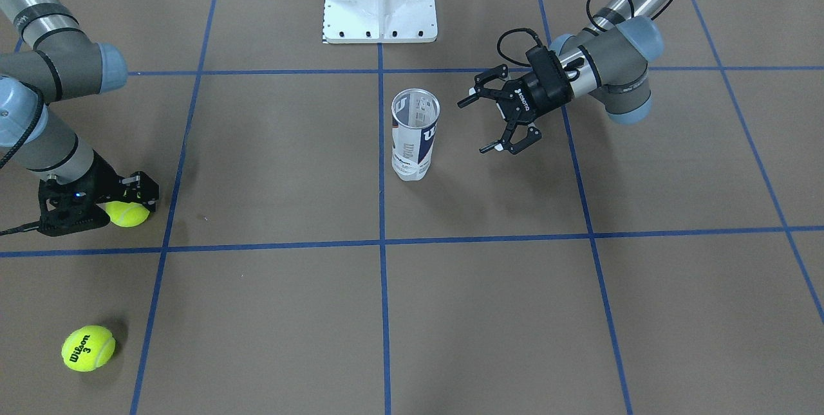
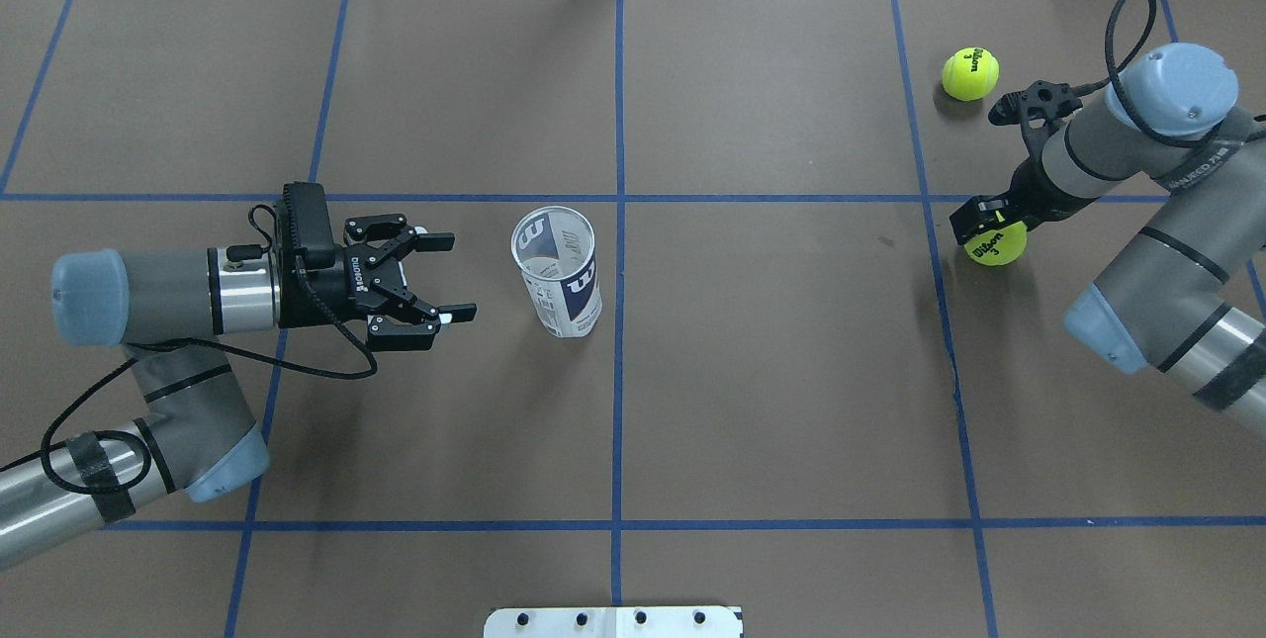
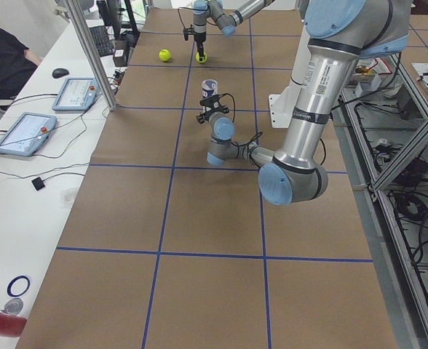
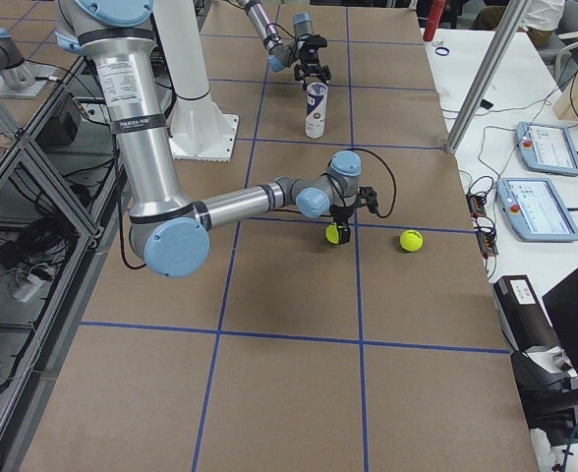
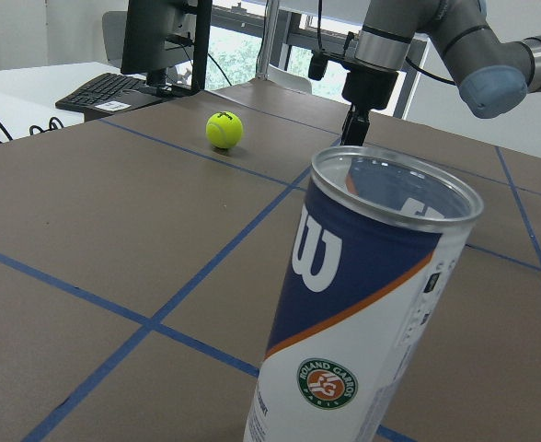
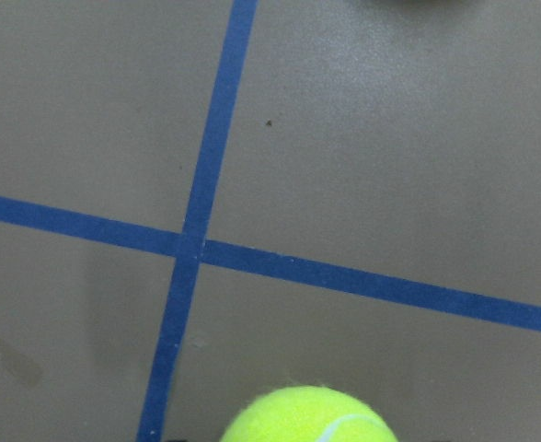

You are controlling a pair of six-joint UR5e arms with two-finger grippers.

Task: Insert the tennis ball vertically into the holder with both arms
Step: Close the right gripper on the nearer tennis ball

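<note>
Starting the pickup, it seems: right gripper (image 2: 987,226) sits over a ball (image 2: 996,244) on the worktop (image 2: 771,371), grip unclear, while the wide-open, empty left gripper (image 2: 457,277) faces the upright holder (image 2: 559,272) just ahead; next, steady holder, carry ball over it.

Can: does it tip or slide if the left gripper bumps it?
Likely tips: the can stands tall and narrow and looks empty, so it is probably light. Its thin clear wall may flex under a hard squeeze. On its side it would probably roll.
</note>
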